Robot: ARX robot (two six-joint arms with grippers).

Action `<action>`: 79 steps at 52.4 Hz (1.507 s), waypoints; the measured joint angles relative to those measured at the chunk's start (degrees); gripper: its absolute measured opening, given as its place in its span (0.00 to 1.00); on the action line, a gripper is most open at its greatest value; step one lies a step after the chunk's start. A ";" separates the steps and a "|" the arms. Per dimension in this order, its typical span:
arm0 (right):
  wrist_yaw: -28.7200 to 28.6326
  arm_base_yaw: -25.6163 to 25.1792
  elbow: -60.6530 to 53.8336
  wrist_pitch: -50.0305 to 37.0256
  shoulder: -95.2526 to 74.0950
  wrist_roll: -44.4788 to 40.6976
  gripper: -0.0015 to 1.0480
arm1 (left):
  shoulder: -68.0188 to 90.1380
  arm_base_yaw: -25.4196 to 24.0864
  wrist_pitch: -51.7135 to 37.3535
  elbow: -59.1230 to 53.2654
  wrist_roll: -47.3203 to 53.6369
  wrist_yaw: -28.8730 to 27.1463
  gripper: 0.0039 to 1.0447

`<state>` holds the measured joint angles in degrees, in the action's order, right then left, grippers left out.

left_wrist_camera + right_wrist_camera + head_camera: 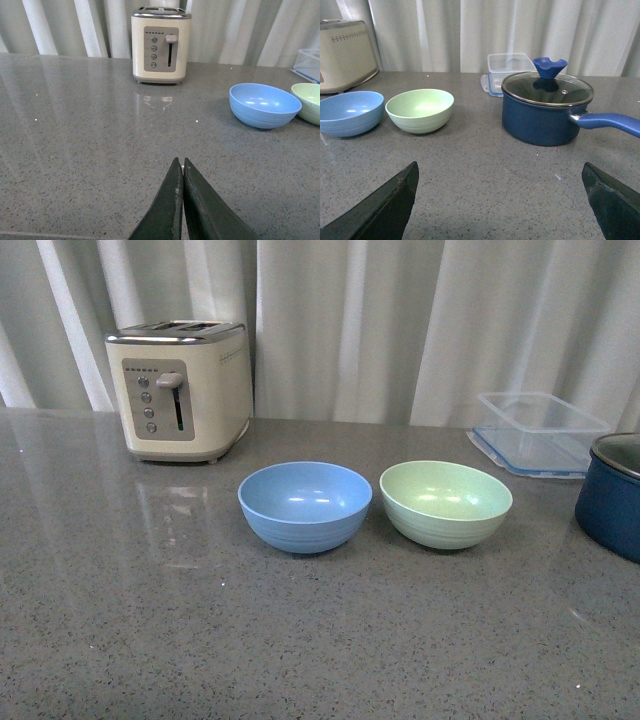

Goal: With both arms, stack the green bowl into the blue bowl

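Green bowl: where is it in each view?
Front: green bowl right of centre, beside the blue bowl.
Left wrist: green bowl cut by the frame edge, past the blue bowl.
Right wrist: green bowl whole, between blue bowl and navy pot.
Shared landmark: the blue bowl, beside it in all three.

backdrop: pale pleated curtain (pixel 340 330) hung well beyond the left fingers (pixel 167 210) | surface: grey speckled countertop (pixel 300 640) lay under the fingers and reached the curtain | light: soft and even, faint reflections on the glossy top
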<state>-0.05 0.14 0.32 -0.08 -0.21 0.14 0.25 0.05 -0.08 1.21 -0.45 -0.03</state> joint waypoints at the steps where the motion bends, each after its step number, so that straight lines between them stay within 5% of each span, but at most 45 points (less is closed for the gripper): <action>1: 0.00 0.00 0.00 0.00 0.00 0.00 0.90 | -0.02 0.00 0.02 0.00 0.02 0.00 0.03; 5: 0.00 0.00 0.00 0.00 0.00 0.00 0.90 | -0.02 0.00 0.02 0.00 0.00 0.00 0.07; 14: 0.00 0.00 0.00 0.00 0.00 0.00 0.90 | -0.02 0.00 0.04 0.00 0.00 0.00 0.33; 30: 0.00 0.00 0.00 0.00 0.00 0.00 0.90 | -0.04 0.00 0.04 0.00 0.02 0.00 0.95; 32: -0.31 -0.15 0.00 0.11 -0.09 -0.07 0.90 | -0.04 0.00 0.04 0.00 0.09 0.00 0.94; 35: -10.64 -2.08 1.27 2.43 -2.36 -0.31 0.90 | -0.04 0.00 0.04 0.00 0.11 0.00 0.94; 39: -16.35 1.03 5.49 1.99 -7.85 1.25 0.90 | -0.04 0.00 0.04 0.00 0.15 0.02 0.94; 54: -13.60 14.51 23.98 -1.70 -37.62 4.87 0.90 | -0.07 0.00 0.04 0.00 0.15 0.02 0.94; 79: -2.91 15.08 59.45 4.68 -87.14 9.22 0.90 | -0.07 0.00 0.04 0.00 0.15 0.00 0.94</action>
<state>-2.96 15.22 59.77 4.60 -87.35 9.37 0.19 0.05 -0.03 1.21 -0.30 -0.03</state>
